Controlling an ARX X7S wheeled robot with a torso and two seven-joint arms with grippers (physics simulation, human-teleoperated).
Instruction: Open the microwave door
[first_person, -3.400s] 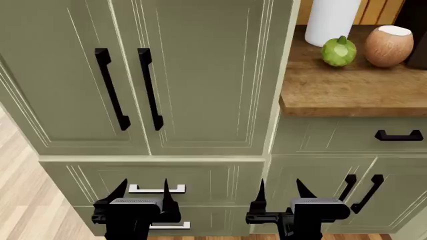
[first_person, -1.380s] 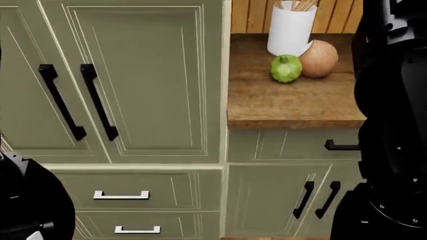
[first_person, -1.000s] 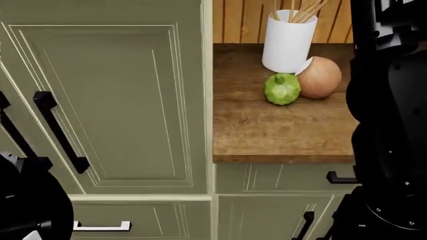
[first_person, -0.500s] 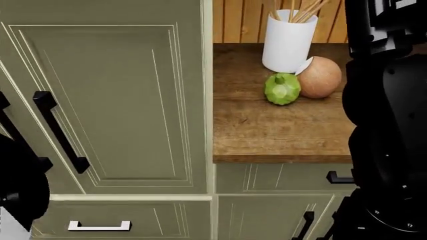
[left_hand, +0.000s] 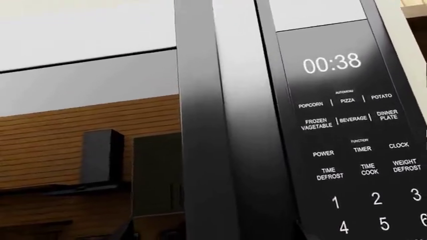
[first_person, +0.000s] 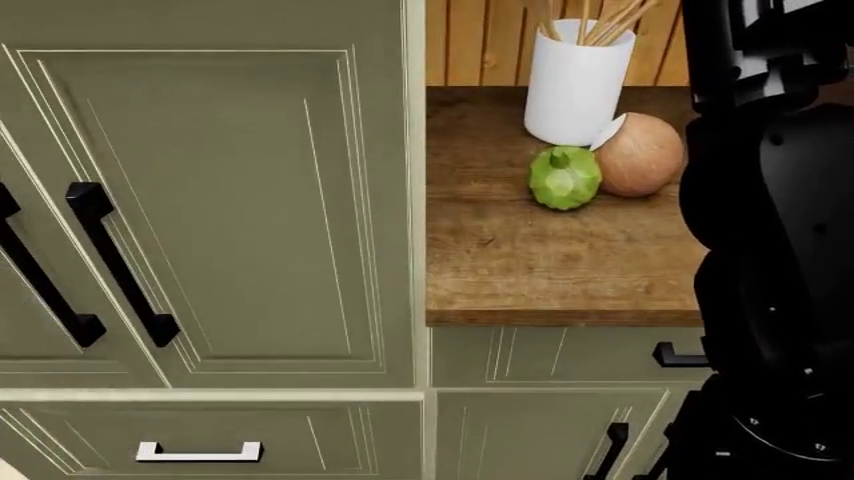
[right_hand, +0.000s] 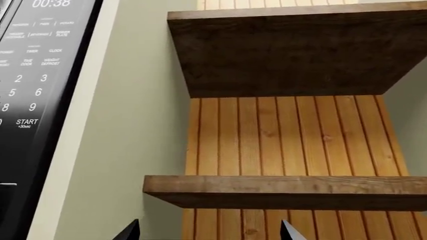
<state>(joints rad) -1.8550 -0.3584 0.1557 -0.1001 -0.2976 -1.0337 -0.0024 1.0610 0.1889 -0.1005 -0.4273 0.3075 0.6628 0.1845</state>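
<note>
- The microwave (left_hand: 293, 125) fills the left wrist view from very close; its door is closed.
- A tall black handle (left_hand: 203, 120) runs along the door, just beside the control panel (left_hand: 353, 135), where the display shows 00:38.
- The glass of the door (left_hand: 87, 150) reflects wooden boards.
- In the right wrist view an edge of the same control panel (right_hand: 30, 75) shows, next to a green side wall (right_hand: 127, 125) and two wooden shelves (right_hand: 280, 192).
- The right tool (right_hand: 210, 231) is open: two dark tips stand well apart at the border of that view.
- The left tool is open too: its two dark tips show faintly, well apart, at the bottom border of the left wrist view.
- In the head view the microwave is not visible; the right arm (first_person: 774, 250) is a large black shape in front of the wooden surface (first_person: 561, 255).
- On the surface stand a white holder (first_person: 577, 85), a green fruit (first_person: 565, 178) and a brown coconut (first_person: 641, 155), touching each other.
- Green cabinet doors (first_person: 214, 200) with black handles are beside the surface.
</note>
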